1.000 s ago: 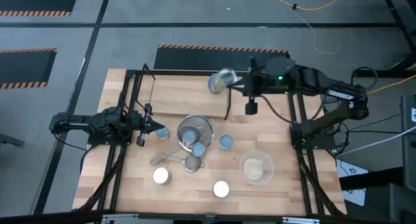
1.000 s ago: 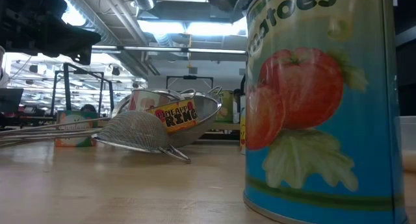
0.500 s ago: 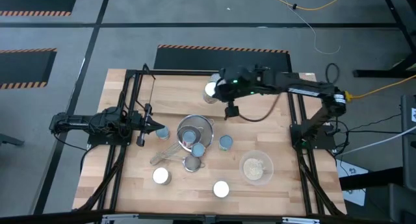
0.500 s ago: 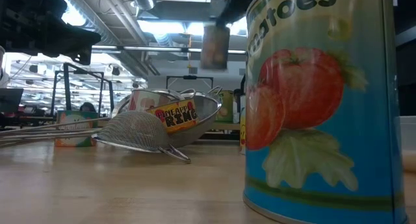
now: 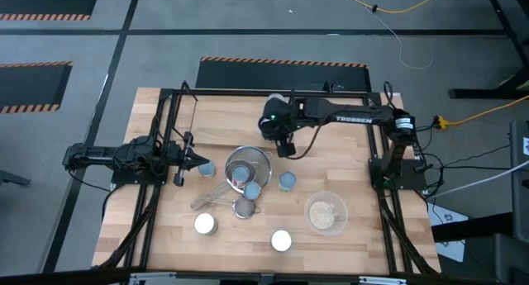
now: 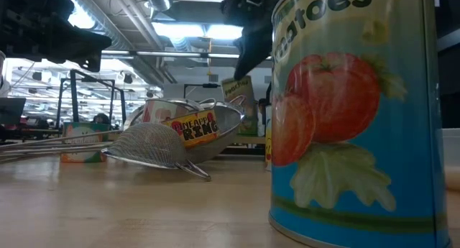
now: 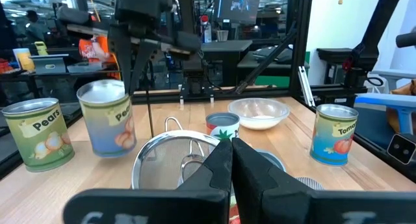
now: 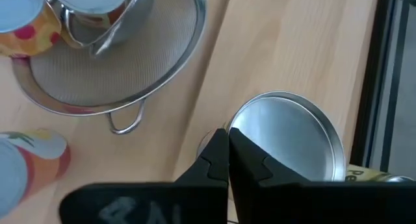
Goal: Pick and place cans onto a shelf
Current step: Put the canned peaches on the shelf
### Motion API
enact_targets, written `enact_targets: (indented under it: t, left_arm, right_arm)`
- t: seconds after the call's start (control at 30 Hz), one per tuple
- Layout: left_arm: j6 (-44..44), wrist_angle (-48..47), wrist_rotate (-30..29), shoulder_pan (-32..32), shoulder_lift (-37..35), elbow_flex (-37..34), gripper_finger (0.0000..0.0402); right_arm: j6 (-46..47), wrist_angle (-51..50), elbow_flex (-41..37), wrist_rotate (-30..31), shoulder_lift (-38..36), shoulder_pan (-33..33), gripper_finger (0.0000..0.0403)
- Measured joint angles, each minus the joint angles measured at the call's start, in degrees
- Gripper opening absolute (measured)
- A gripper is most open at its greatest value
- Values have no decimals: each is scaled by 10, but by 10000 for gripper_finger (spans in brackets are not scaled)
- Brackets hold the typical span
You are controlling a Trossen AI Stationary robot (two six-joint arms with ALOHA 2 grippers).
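My right gripper (image 5: pixel 270 125) reaches over the right end of the black-rod shelf (image 5: pixel 235 124) at the table's far side. It is shut on a can with a silver top (image 8: pixel 292 139), which also shows in the left wrist view (image 7: pixel 107 120) and the low view (image 6: pixel 237 97). A green pears can (image 7: pixel 36 133) stands upright on its base close beside it. My left gripper (image 5: pixel 182 165) waits shut and empty at the table's left, its tips just short of a blue-topped can (image 5: pixel 204 168). My right gripper pinches the can's top rim (image 8: pixel 235 130) at one edge, one finger over the lid and one outside it. The fingers come from above, pointing down. The can hangs slightly tilted below them, its base at the wood; whether it rests there I cannot tell.
Three mesh strainers (image 5: pixel 248 165) (image 5: pixel 245 206) with cans in and beside them lie mid-table. A glass bowl (image 5: pixel 325 212) sits near right. Loose cans stand mid-table (image 5: pixel 287 182) and at the near edge (image 5: pixel 204 225) (image 5: pixel 281 239). A tomato can (image 6: pixel 352 111) fills the low view's foreground.
My right gripper has gone toward the table's left edge and down with the can, the arm stretching out over the shelf. The can has come down from high above the table to the level of the shelf board and now hangs tilted.
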Motion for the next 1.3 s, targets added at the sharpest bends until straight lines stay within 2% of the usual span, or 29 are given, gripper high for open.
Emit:
enact_targets:
  t: [0.97,1.3]
  left_arm:
    - [0,0,0,0,0,0,0]
    - [0,0,0,0,0,0,0]
  right_arm:
    - [4,-10,0,-1,8,-28,8]
    - [4,-1,0,-22,18,-30,9]
